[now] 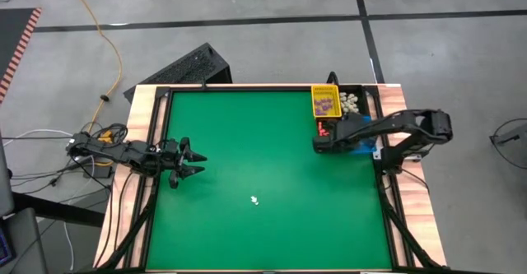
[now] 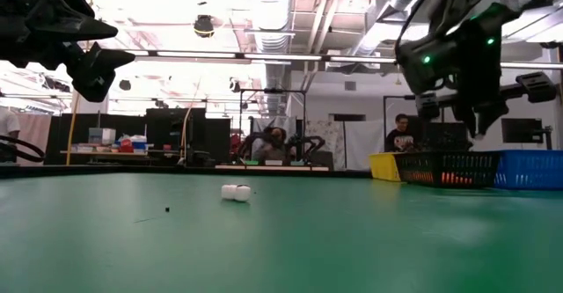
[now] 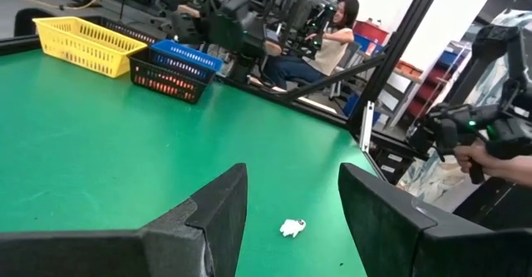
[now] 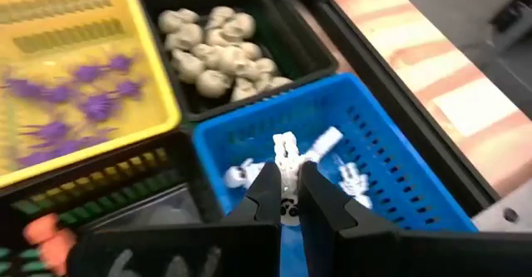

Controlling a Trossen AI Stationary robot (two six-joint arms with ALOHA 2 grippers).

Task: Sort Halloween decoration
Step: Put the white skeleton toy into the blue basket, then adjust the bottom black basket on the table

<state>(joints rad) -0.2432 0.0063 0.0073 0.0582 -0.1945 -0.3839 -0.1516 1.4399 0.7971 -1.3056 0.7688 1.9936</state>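
A workshop with pipes overhead and seated people lies beyond our green tabletop (image 1: 247, 142).

Our right tool (image 4: 285, 195) hangs over the blue bin (image 4: 399, 144) at the far right corner, its fingers nearly together and pinching a small white skeleton (image 4: 287, 156) above the bin's floor. Two or three more white skeletons (image 4: 353, 180) already lie in that bin. Beside it, the black bin (image 4: 283, 36) holds a heap of cream skulls (image 4: 216, 52), the yellow bin (image 4: 158, 102) holds purple spider-like trinkets (image 4: 83, 94), and another black bin (image 2: 444, 168) shows orange-red pieces (image 4: 46, 231) through its mesh.

Our left tool (image 1: 193, 160) waits near the left edge, fingers spread and holding nothing.

We judge the sorting nearly done: four kinds sit apart in their bins, the held skeleton is about to join its own, and only one white trinket (image 1: 254, 199) is left in the open, near the tabletop's middle. It looks tiny, pale and knobbly; its kind we cannot tell.
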